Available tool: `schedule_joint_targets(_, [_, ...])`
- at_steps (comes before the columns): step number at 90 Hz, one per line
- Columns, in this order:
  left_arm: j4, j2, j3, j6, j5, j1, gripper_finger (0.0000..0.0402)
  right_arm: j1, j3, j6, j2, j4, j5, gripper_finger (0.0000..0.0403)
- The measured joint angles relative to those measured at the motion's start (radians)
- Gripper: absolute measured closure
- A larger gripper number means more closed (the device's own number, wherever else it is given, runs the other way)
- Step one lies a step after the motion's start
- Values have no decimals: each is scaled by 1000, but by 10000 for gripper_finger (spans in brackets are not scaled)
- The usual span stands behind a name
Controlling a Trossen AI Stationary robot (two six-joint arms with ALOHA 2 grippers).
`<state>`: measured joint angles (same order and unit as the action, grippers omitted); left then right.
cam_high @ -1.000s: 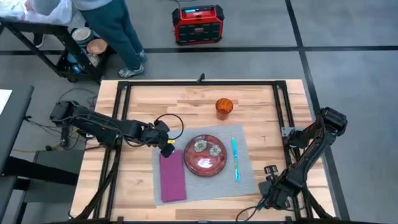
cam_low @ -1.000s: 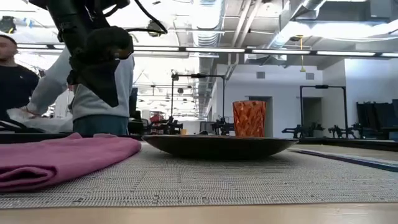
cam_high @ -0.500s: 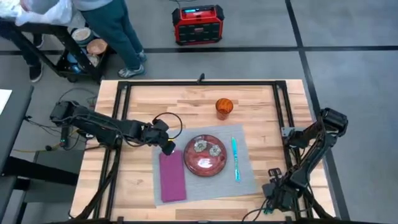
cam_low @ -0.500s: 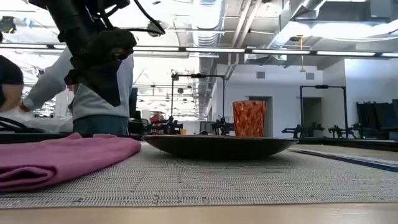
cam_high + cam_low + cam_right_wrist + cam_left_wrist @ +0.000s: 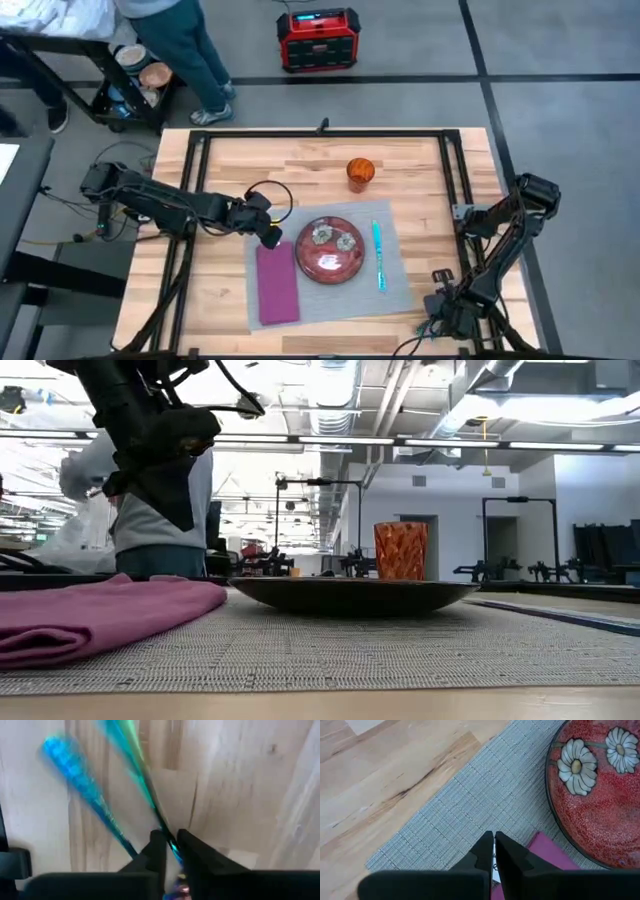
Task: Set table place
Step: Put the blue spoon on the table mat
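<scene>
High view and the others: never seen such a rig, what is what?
Two dark robot arms work at a wooden table. The high view looks straight down, the low view level across the tabletop; each wrist view looks past one arm's fingers. On the grey placemat lie a red plate, a purple napkin and a teal utensil; an orange cup stands beyond. The left tool is shut above the placemat's corner. The right tool, at the table's near right corner, grips a shiny utensil.

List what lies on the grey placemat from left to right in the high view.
Purple napkin → red flowered plate → teal utensil, all on the placemat. The left gripper hangs over the napkin's far end.
</scene>
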<state>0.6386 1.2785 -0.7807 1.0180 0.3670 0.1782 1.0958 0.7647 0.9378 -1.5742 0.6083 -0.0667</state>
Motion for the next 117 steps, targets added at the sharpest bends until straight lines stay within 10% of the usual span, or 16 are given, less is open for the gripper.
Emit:
schedule_joint_targets(69, [9, 0, 0, -9, 11, 0, 402, -18, 232, -147, -5, 405, 0, 403])
schedule_joint_targets(117, [19, 0, 0, -39, 60, 0, 401, -290, 429, -895, -3, 769, 13, 402])
